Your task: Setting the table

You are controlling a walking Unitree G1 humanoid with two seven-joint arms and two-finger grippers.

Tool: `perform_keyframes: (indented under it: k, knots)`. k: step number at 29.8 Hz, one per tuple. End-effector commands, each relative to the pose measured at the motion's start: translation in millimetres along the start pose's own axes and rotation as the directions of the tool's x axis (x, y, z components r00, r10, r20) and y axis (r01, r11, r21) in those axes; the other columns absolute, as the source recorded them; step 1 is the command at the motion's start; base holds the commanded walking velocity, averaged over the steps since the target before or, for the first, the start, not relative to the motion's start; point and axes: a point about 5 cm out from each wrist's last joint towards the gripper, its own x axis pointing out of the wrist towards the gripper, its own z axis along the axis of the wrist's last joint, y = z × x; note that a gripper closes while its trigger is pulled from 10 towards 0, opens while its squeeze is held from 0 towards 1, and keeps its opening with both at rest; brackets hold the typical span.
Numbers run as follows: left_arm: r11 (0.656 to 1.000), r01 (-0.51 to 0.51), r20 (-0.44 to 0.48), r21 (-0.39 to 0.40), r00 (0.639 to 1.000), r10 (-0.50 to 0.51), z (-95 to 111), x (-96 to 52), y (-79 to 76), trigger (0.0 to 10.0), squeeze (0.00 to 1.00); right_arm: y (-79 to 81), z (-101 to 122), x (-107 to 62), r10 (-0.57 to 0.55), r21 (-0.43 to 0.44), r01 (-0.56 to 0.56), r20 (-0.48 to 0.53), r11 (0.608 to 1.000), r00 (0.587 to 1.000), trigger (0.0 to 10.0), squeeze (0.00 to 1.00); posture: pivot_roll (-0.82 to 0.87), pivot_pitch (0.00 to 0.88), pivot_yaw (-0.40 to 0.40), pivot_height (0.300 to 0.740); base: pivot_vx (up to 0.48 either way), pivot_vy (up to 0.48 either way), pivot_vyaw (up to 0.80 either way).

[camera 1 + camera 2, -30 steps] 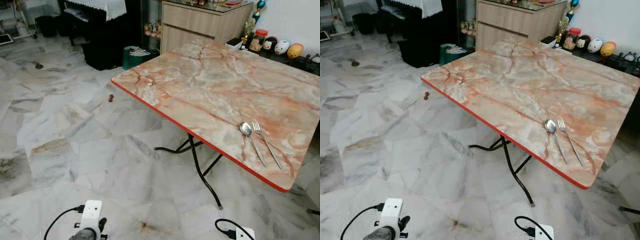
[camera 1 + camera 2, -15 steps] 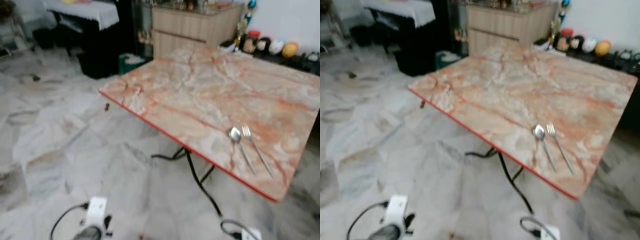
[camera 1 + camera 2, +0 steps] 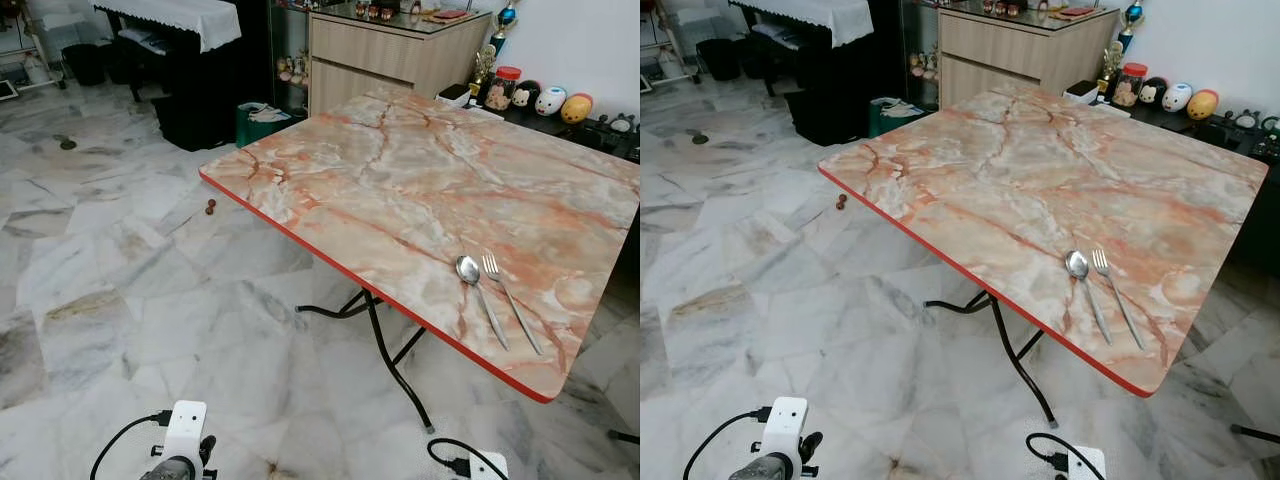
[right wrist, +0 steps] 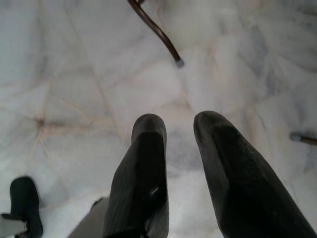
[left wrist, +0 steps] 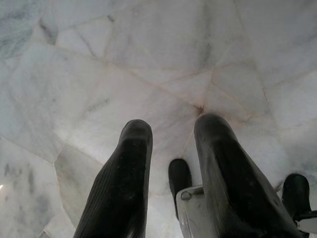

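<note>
Apparently, both my arms hung low while I stood on the marble floor (image 3: 120, 260), facing the table (image 3: 400, 170). My left gripper (image 5: 171, 144) pointed down at the tiles, its two fingers apart with a small gap between them and nothing in it. My right gripper (image 4: 181, 144) was the same: fingers a little apart, empty, aimed at the floor near the foot of a table leg (image 4: 153, 29). I judged that they hung like this because there was nothing to carry at that moment.

On the table a spoon (image 3: 478, 295) and a fork (image 3: 510, 300) lay side by side, very close, near the red edge at the corner on my right. Both had their heads away from me and their handles toward the corner. I think they were put together like this as one place setting, at the side where a person would sit. The other part of the table top was bare, so I judged the setting was only begun.

Behind the table stood a wooden cabinet (image 3: 400, 50) and a row of small figures (image 3: 545, 98) on a low dark shelf. A jar (image 3: 497, 85) stood there too, but its label was too small to read. I could read no writing anywhere.
</note>
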Motion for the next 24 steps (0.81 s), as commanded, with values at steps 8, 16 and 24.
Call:
perform_keyframes:
  k: [8,16,24]
  knots:
    - [1.000,0.003,-0.019,0.012,1.000,-0.002,-2.3,0.0,-1.2,10.0,0.00,-1.9,7.4,1.1,0.000,0.044,-0.002,0.047,0.999,0.999,10.0,0.00,0.02,0.000,-0.046,0.740,0.000,0.000,0.00]
    - [1.000,0.008,-0.023,0.024,1.000,-0.007,-1.8,0.3,-1.1,10.0,0.00,-0.8,9.7,1.3,0.012,0.096,-0.018,0.068,0.995,0.998,10.0,0.00,0.00,0.000,-0.041,0.740,0.000,0.000,0.00]
    - [1.000,0.014,-0.024,0.024,1.000,-0.013,-2.2,0.3,-4.0,10.0,0.00,-2.4,9.6,1.0,-0.006,0.095,-0.001,0.072,0.995,0.997,10.0,0.00,0.01,0.000,-0.050,0.740,0.000,0.000,0.00]
